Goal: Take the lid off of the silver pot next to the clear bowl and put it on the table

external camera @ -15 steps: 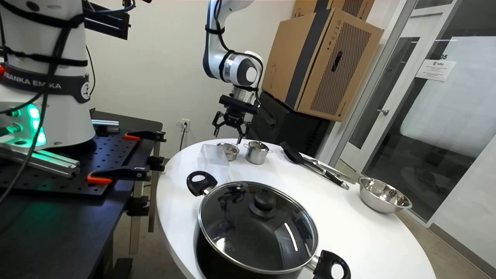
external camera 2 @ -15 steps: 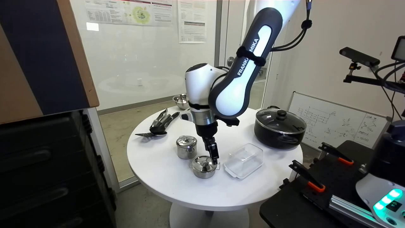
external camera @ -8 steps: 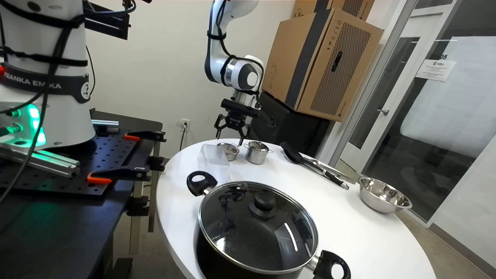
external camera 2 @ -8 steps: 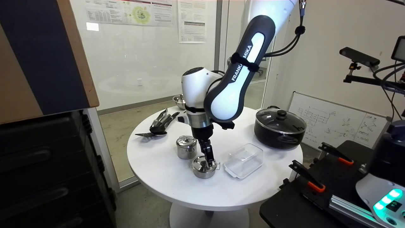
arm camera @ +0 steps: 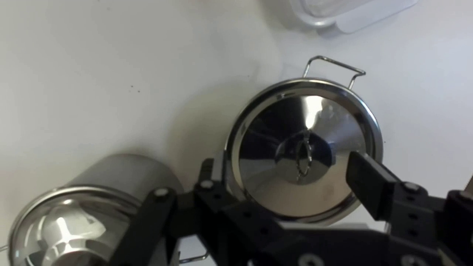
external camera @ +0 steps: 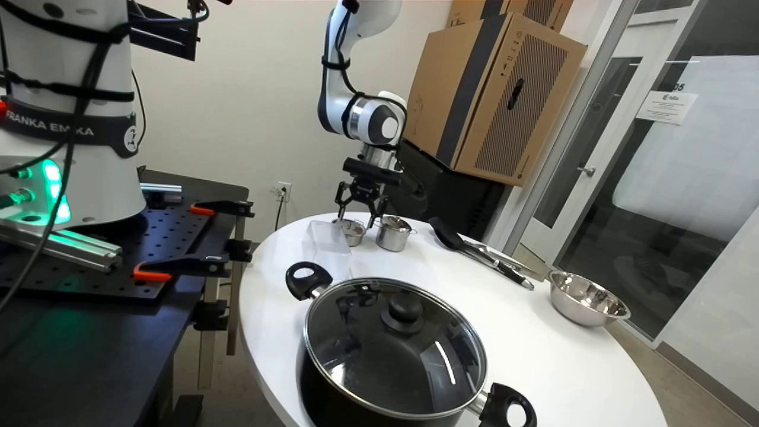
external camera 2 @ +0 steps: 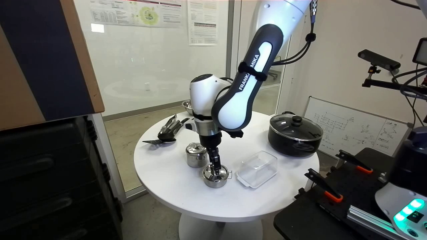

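While the round white surface (external camera 2: 233,203) is showing in both exterior views, the robot arm (external camera 2: 235,108) is hanging over it. The glass-lidded black pot (external camera 2: 293,145) is sitting near the edge. Black and metal utensils (external camera: 483,255) are lying bunched up, well apart from it, and the steel bowl (external camera: 584,303) is standing near them. The clear container (external camera 2: 257,168) is resting near the black pot. The gripper (arm camera: 284,164) is hanging fingertips down, jaws standing wide apart. The taller silver pot (external camera 2: 196,160) is standing upright, lidded. The low silver pot (external camera 2: 215,183), task item, is sitting upright between that one and the clear container, just beside each. Its lid (arm camera: 273,181) is sitting on top, with the gripper's fingers (arm camera: 369,181) showing either side of it in the wrist view; whether they are touching it, unclear. The lid's wire loop (arm camera: 309,157) is sticking up at the centre, showing between the fingers.
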Tool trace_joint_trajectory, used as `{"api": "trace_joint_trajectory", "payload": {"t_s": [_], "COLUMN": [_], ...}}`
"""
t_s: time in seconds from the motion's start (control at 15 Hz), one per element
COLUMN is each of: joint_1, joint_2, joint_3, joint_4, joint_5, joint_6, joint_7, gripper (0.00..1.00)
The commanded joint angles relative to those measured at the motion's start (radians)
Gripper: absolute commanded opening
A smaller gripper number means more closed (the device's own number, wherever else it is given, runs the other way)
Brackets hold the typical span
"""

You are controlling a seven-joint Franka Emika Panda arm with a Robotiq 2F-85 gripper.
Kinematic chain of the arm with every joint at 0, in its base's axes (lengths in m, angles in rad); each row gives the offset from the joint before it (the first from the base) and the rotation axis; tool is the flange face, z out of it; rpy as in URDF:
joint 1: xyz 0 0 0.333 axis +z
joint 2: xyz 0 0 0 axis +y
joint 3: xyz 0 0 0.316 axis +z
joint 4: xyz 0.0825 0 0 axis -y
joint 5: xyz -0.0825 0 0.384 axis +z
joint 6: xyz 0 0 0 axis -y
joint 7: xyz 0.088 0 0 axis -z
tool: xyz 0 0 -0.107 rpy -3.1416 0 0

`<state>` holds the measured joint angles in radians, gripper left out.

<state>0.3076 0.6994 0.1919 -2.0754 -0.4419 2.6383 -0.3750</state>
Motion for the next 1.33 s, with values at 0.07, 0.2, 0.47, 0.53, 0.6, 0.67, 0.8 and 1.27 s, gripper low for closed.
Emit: {"api": "trace_joint_trajectory", "payload": {"t_s": [0.07, 0.2, 0.47, 0.53, 0.6, 0.67, 0.8, 1.27], "joint_1": [0.021, 0.023, 0.034, 0.038, 0.042, 0.045, 0.051, 0.058], "joint_2": [0.025, 0.021, 0.007, 0.003, -0.002, -0.008, -0.016, -0.03], "joint_3": [-0.015, -0.012, -0.008, -0.009, -0.009, -0.009, -0.009, -0.015], "joint_4": [0.03, 0.026, 0.011, 0.006, 0.0, -0.005, -0.015, -0.03], "joint_5": [-0.016, -0.016, -0.018, -0.019, -0.02, -0.019, -0.019, -0.016], "joint_6": [0.017, 0.021, 0.025, 0.029, 0.033, 0.036, 0.043, 0.067], "joint_7": [0.022, 0.022, 0.024, 0.028, 0.032, 0.034, 0.041, 0.078], "gripper": [0.76, 0.63, 0.4, 0.34, 0.19, 0.11, 0.0, 0.0]}}
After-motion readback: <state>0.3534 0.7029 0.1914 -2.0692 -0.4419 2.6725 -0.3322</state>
